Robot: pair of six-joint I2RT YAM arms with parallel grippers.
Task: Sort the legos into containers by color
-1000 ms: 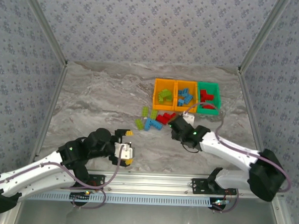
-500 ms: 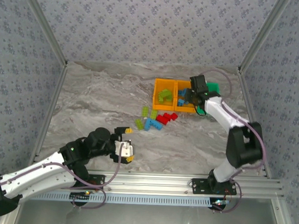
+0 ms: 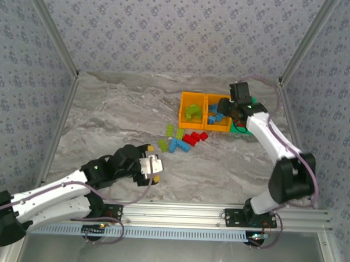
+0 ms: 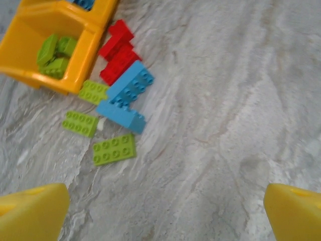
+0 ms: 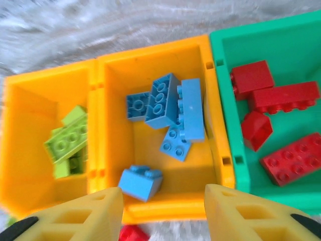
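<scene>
My right gripper point(image 3: 236, 110) point(image 5: 163, 217) hovers open over the middle orange container point(image 3: 218, 113) point(image 5: 114, 90). A light blue lego point(image 5: 141, 182) lies loose in the container's near corner, beside several other blue legos point(image 5: 170, 108). The left orange container point(image 3: 193, 110) point(image 4: 75, 45) holds lime green legos point(image 5: 69, 140) point(image 4: 54, 52). The green container point(image 3: 245, 118) point(image 5: 241, 45) holds red legos point(image 5: 281, 98). Loose on the table are green legos point(image 3: 170, 131) point(image 4: 114, 148), blue legos point(image 3: 175, 144) point(image 4: 128, 95) and red legos point(image 3: 195, 137) point(image 4: 118, 57). My left gripper point(image 3: 153, 162) point(image 4: 163, 216) stands wide open near them, holding nothing.
The marble table point(image 3: 118, 111) is walled by patterned panels at the back and both sides. An aluminium rail point(image 3: 177, 212) runs along the near edge. Bare tabletop lies left of the loose pile and in front of the containers.
The right arm swung from the loose pile up to the containers and opened its jaws; a blue lego now lies in the middle container. The left gripper moved slightly toward the pile.
</scene>
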